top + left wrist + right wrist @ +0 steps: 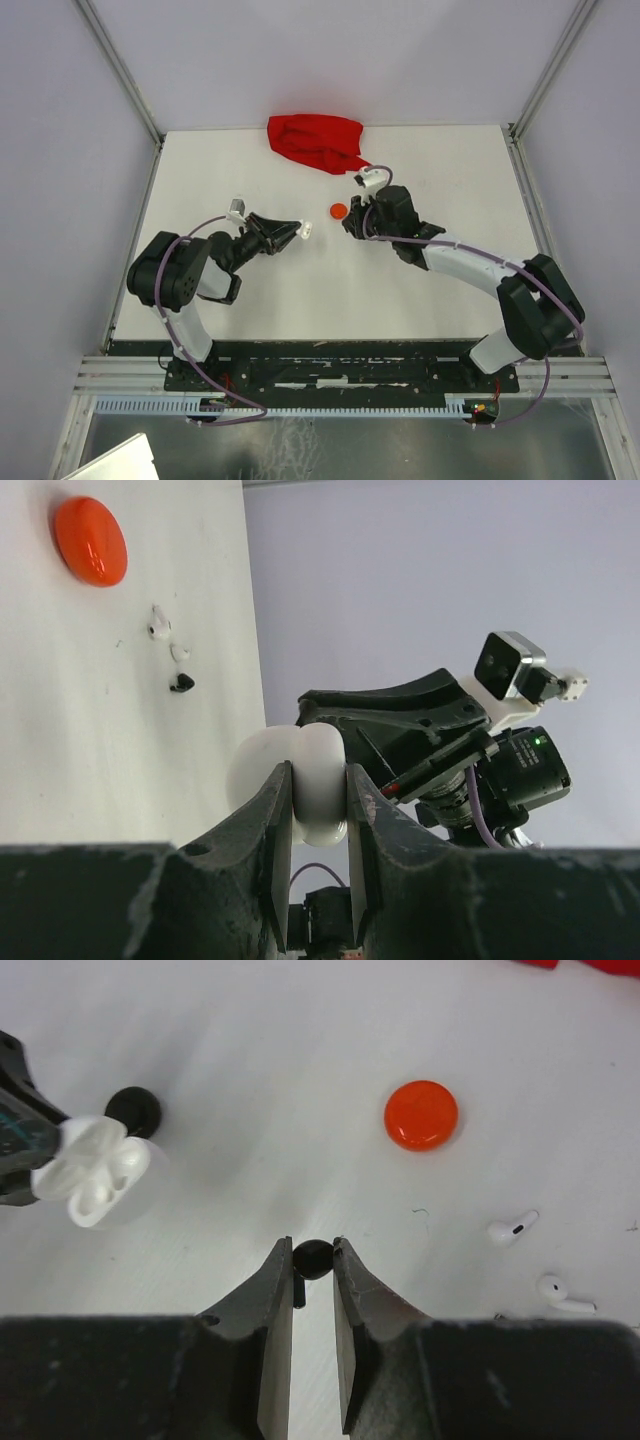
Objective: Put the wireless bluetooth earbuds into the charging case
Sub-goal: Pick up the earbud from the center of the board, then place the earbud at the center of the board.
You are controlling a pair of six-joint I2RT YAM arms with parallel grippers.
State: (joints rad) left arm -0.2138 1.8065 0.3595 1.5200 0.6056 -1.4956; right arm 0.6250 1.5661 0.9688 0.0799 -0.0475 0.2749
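The left gripper (pixel 319 780) is clamped on the open white charging case (pixel 262 765). The right gripper (pixel 313 1248) pinches 1 black earbud (pixel 313 1258) well above the table (pixel 300 1040). 2 white earbuds (pixel 512 1228) lie near the orange disc (pixel 421 1115).

Pale lavender walls (pixel 330 50) enclose a white table (pixel 330 290) with aluminium framing (pixel 120 70).

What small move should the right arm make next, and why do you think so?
Probably carry the right gripper leftward toward the open white case, which the left gripper clamps. A black earbud seems pinched in its jaws, and the case looks empty, so aligning it over a socket comes next.
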